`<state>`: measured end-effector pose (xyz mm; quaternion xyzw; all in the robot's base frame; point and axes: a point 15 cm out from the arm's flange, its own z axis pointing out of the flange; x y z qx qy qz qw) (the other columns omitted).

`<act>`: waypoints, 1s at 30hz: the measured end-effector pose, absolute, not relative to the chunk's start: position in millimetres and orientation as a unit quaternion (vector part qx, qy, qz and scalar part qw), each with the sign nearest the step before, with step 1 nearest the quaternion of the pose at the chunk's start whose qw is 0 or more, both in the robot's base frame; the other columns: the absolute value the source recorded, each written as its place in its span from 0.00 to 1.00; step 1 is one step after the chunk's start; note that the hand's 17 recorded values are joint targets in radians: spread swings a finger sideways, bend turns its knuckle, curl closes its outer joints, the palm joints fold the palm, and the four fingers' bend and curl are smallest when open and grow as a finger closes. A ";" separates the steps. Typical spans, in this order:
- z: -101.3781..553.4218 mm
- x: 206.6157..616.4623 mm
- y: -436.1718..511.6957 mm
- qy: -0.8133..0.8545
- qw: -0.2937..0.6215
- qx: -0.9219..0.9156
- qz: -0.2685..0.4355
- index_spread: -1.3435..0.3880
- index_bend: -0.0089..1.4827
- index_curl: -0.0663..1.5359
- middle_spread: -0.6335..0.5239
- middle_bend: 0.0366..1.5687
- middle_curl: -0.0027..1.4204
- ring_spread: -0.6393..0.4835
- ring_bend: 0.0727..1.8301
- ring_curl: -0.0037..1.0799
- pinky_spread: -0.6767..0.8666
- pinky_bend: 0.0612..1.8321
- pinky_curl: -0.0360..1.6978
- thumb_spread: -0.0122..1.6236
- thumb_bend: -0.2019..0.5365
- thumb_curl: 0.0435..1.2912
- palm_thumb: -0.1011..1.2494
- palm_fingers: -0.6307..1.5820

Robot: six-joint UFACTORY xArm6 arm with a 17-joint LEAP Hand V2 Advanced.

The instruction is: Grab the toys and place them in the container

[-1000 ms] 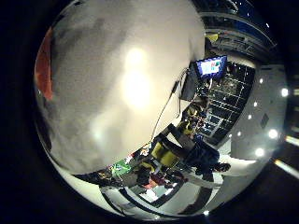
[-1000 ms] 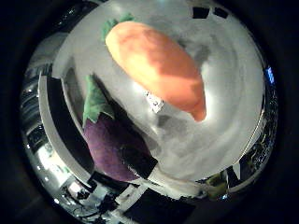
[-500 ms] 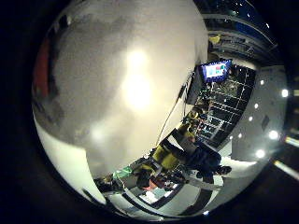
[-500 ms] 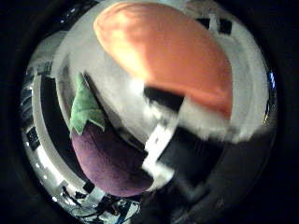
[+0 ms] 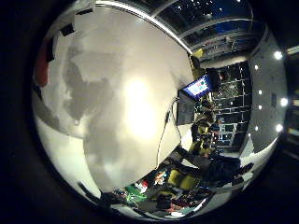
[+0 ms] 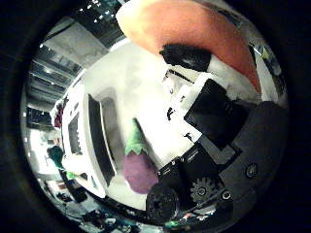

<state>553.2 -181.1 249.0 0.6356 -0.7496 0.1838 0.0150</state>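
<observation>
In the right thumb side palm view, an orange carrot toy (image 6: 185, 24) lies close against the palm. My hand (image 6: 219, 107) has its black and white fingers (image 6: 190, 56) curled across it. A purple eggplant toy (image 6: 139, 170) with a green leafy top lies on the pale table (image 6: 136, 97) farther off, away from the hand. A white container with a black inside stands beside the eggplant.
A red-orange patch (image 5: 41, 61) shows at the edge of the right little finger side palm view; I cannot tell what it is. Beyond the table edge are a lit screen (image 5: 196, 87), room furniture and ceiling lights.
The fingers have curled over the carrot toy. The eggplant toy and the table now look smaller and farther away, so the hand has risen with the carrot.
</observation>
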 end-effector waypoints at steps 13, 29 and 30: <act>322.4 493.6 -13.1 -0.671 -0.024 0.724 0.161 0.56 0.57 0.49 0.36 0.68 0.43 0.33 0.60 0.52 0.16 0.54 0.36 0.70 0.25 0.33 0.82 0.81; 215.2 453.2 146.7 -0.588 0.005 0.804 0.086 0.54 0.42 0.46 0.36 0.54 0.38 0.32 0.60 0.53 0.13 0.56 0.40 0.72 0.23 0.31 0.71 0.59; 210.5 452.4 147.3 -0.584 0.010 0.807 0.083 0.51 0.37 0.44 0.40 0.43 0.35 0.38 0.52 0.51 0.22 0.51 0.41 0.71 0.22 0.30 0.67 0.34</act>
